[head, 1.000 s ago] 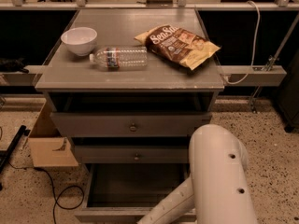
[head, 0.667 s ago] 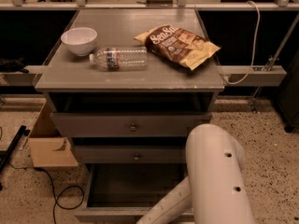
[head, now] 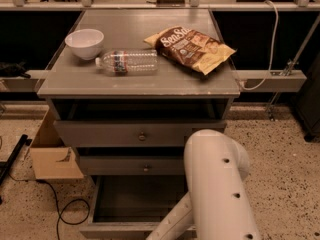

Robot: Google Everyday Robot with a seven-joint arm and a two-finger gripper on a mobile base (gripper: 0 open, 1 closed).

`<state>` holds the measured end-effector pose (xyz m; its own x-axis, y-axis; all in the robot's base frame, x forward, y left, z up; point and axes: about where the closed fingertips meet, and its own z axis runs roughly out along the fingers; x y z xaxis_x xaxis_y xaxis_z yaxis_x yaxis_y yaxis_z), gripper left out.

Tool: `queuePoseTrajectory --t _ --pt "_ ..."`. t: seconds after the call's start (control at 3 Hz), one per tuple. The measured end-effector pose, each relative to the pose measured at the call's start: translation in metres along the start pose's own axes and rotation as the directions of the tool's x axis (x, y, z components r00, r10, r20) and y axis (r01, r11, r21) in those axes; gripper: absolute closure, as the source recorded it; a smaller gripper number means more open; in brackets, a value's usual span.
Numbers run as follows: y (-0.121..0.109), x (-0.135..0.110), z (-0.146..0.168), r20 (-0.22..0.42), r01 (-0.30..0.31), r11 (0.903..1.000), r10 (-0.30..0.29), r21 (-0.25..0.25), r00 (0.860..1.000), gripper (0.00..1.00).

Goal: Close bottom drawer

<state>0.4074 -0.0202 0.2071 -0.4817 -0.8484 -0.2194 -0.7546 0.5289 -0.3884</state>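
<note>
— Where is the gripper?

— Outside the picture, past the bottom edge, so its state cannot be told. Only the white arm [head: 217,184] shows, at lower right.

— And the bottom drawer [head: 130,204]?

— Bottom centre, pulled well out, a plain grey box with nothing in it. The arm covers its right part.

— Count the rest.

— Three drawers: the middle drawer [head: 125,165] and the top drawer [head: 110,133] sit above it, each with a small round knob. On the cabinet top [head: 125,26]: one bowl [head: 85,43], one bottle [head: 127,62] lying down, one chip bag [head: 192,48]. One cardboard box [head: 52,156] at left.

— Any change?

— The arm has shifted slightly left; the drawer stays equally open.
</note>
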Motion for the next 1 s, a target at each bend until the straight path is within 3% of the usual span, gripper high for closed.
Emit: queuePoseTrajectory --t 0.33,0.67,1.0 --pt "-0.0049 0.0007 0.0022 -0.024 0.063 0.9970 -0.062 0.044 0.998 0.00" --pt "-0.0053 0.0005 0.0023 -0.026 0.066 0.9967 -0.065 0.047 0.998 0.00" --pt "-0.0053 0.0006 0.0023 -0.026 0.066 0.9967 -0.065 0.047 0.998 0.16"
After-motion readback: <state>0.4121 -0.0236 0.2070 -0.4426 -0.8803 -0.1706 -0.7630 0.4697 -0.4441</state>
